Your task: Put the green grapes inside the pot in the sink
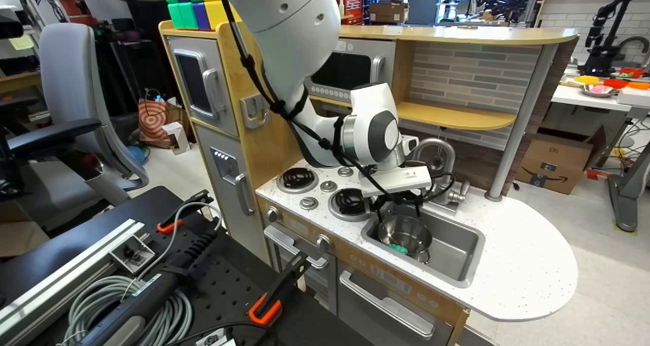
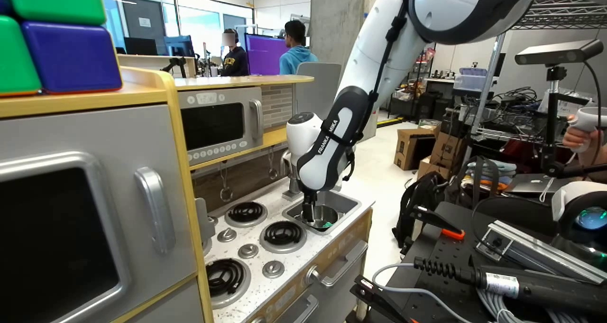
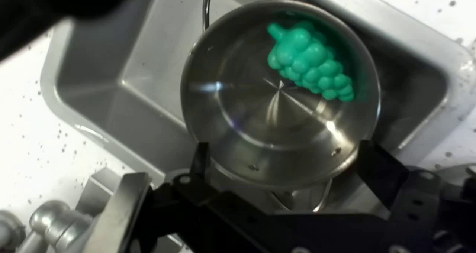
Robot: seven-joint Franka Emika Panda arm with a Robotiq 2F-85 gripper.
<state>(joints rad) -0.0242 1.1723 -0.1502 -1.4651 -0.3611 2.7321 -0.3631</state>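
The grapes (image 3: pixel 310 61) lie inside the pot (image 3: pixel 245 112), in the sink (image 3: pixel 161 71). The gripper (image 3: pixel 283 144) is over the pot, its fingers wide apart; whether they touch the rim I cannot tell. The counter (image 1: pixel 533 249) is white with dark specks, burners (image 2: pixel 283 236) and a faucet (image 1: pixel 450 159) near the sink. Beside it stands a black bench (image 1: pixel 228 285) dotted with holes, bearing a coiled cable (image 1: pixel 94 295). Around the room are a grey chair (image 1: pixel 71 71), cardboard boxes (image 2: pixel 448 145) and people (image 2: pixel 296 57).

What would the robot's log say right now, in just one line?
grapes: in pot | pot: in sink | fingers: open, holding nothing | task: looks done
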